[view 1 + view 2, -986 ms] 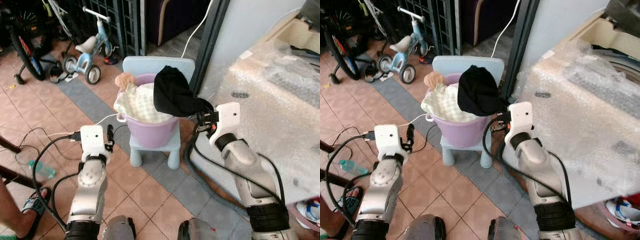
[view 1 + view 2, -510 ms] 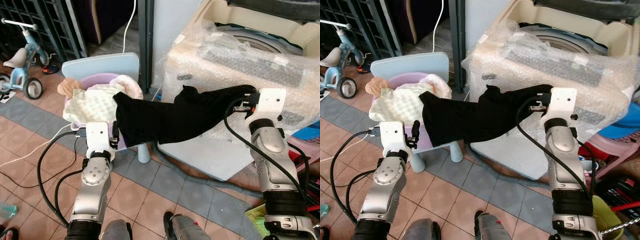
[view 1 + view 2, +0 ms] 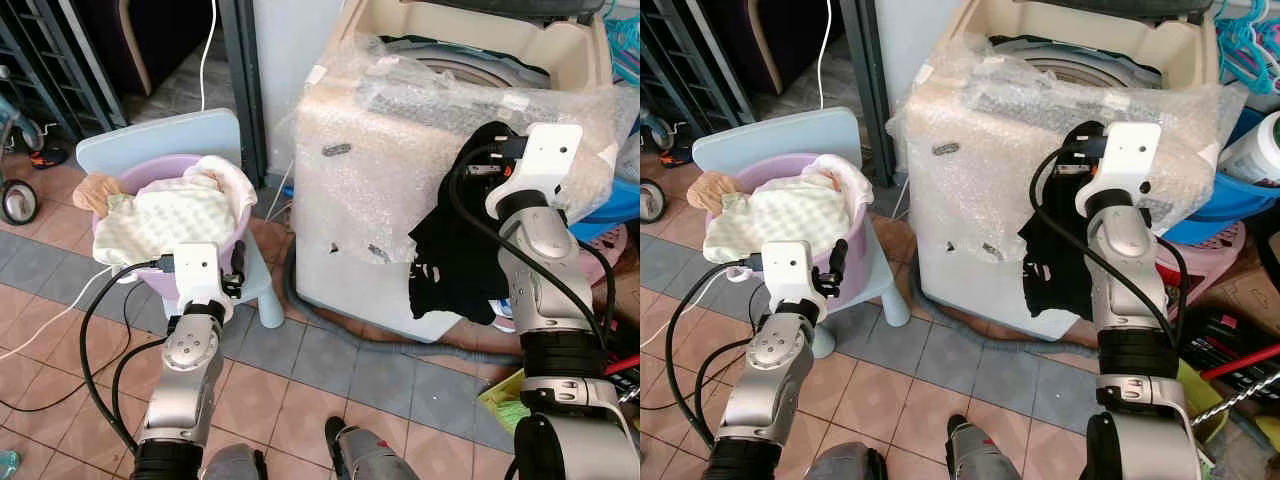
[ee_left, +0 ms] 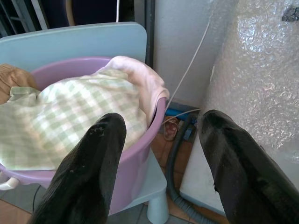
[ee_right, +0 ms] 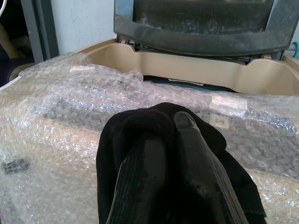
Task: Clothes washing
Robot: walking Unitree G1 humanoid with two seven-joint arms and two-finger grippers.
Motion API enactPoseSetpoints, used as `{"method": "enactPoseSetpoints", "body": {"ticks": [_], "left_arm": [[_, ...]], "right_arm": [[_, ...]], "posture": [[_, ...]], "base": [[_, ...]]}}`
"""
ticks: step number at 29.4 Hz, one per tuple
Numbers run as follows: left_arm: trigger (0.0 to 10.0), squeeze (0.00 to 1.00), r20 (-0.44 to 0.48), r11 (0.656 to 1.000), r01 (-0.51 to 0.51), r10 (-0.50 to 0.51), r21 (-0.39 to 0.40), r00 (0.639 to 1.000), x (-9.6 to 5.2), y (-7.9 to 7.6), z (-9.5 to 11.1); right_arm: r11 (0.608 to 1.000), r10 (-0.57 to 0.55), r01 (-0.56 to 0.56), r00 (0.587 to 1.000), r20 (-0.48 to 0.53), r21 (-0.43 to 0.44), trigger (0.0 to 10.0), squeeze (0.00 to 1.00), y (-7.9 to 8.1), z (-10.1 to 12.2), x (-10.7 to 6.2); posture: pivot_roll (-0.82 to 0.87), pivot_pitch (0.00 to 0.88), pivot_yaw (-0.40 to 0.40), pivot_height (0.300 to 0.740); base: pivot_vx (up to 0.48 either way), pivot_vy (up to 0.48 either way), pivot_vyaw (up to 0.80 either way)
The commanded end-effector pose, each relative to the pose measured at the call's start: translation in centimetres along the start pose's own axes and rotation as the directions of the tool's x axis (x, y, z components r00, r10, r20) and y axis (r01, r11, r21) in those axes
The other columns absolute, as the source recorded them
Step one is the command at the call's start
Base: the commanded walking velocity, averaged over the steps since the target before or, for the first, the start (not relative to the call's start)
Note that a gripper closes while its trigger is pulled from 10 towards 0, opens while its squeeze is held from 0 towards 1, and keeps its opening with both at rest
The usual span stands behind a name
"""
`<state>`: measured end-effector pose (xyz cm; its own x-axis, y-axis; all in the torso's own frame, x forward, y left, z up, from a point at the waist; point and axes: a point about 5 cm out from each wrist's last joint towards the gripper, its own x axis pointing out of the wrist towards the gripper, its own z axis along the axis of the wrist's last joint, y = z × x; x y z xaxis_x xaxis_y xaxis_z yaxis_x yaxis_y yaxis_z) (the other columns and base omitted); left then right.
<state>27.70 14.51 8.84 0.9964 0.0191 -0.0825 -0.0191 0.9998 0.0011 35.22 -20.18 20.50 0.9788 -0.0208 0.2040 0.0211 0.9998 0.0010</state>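
Observation:
My right gripper (image 5: 170, 149) is shut on a black garment (image 3: 455, 260), held at the top front edge of the bubble-wrapped washing machine (image 3: 390, 180). The garment hangs down the machine's front. The open tub (image 3: 470, 70) lies just beyond, with the lid (image 5: 196, 23) raised behind it. A purple basin (image 3: 120, 178) of clothes, topped by a checked cloth (image 4: 70, 121), sits on a light-blue chair (image 3: 150, 140) to the left. My left gripper (image 4: 161, 158) stands open beside the basin's rim, holding nothing.
A grey hose (image 3: 340, 330) curls on the floor along the machine's base. A dark door frame (image 3: 238, 70) stands between chair and machine. A blue tub (image 3: 615, 205) and a pink basket (image 3: 600, 260) crowd the right. Tiled floor (image 3: 290, 390) lies open in front.
The view has turned right toward the machine. My right gripper pulled the black garment fully off the basin; it was stretched across and now hangs down the machine's front.

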Motion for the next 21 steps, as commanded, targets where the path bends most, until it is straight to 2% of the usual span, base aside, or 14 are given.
{"method": "enactPoseSetpoints", "body": {"ticks": [1,5,6,8,12,18,21], "left_arm": [[10.0,0.0,0.011,1.0,0.001,-0.001,-0.005,1.0,-0.3,0.1,0.2],[10.0,0.0,0.004,1.0,-0.002,0.002,-0.006,1.0,-0.4,0.4,0.2],[10.0,0.0,0.0,1.0,0.0,0.0,-0.004,1.0,-0.6,0.5,0.1],[10.0,0.0,-0.029,1.0,0.017,-0.017,0.002,0.999,-1.3,1.0,-0.3],[10.0,0.0,-0.046,0.999,0.042,-0.041,0.026,0.998,-1.6,1.3,-0.6],[10.0,0.0,-0.046,0.999,0.019,-0.017,0.04,0.999,-1.2,1.9,-0.5],[10.0,0.0,-0.024,0.999,0.006,-0.005,0.052,1.0,-1.1,2.1,0.3]], "right_arm": [[0.999,-0.002,0.001,0.999,0.041,0.035,10.0,0.0,0.2,0.5,-0.4],[0.999,-0.004,0.004,1.0,0.011,0.037,10.0,0.0,0.5,-0.9,-1.7],[1.0,-0.003,0.004,1.0,-0.009,0.031,10.0,0.0,0.7,-1.7,-2.7],[1.0,0.022,-0.02,0.997,-0.08,0.018,10.0,0.0,1.8,-4.2,-6.0],[1.0,0.024,-0.022,0.991,-0.135,0.023,10.0,0.0,2.5,-5.7,-8.4],[0.999,0.006,0.0,0.986,-0.164,0.036,10.0,0.0,2.8,-6.3,-9.4],[0.999,-0.01,0.016,0.984,-0.178,0.029,10.0,0.0,3.2,-6.7,-10.0]], "posture": [[0.04,0.117,0.0,0.74],[0.04,0.114,0.008,0.74],[0.04,0.113,0.018,0.74],[0.02,0.113,0.038,0.74],[0.01,0.114,0.052,0.74],[0.0,0.114,0.072,0.74],[0.03,0.133,0.075,0.74]], "base": [[0.0,0.0,0.0],[0.0,0.0,0.0],[0.0,0.24,0.0],[0.0,0.474,0.0],[0.0,0.476,-0.5],[0.0,0.479,-0.76],[0.0,0.319,-0.77]]}}
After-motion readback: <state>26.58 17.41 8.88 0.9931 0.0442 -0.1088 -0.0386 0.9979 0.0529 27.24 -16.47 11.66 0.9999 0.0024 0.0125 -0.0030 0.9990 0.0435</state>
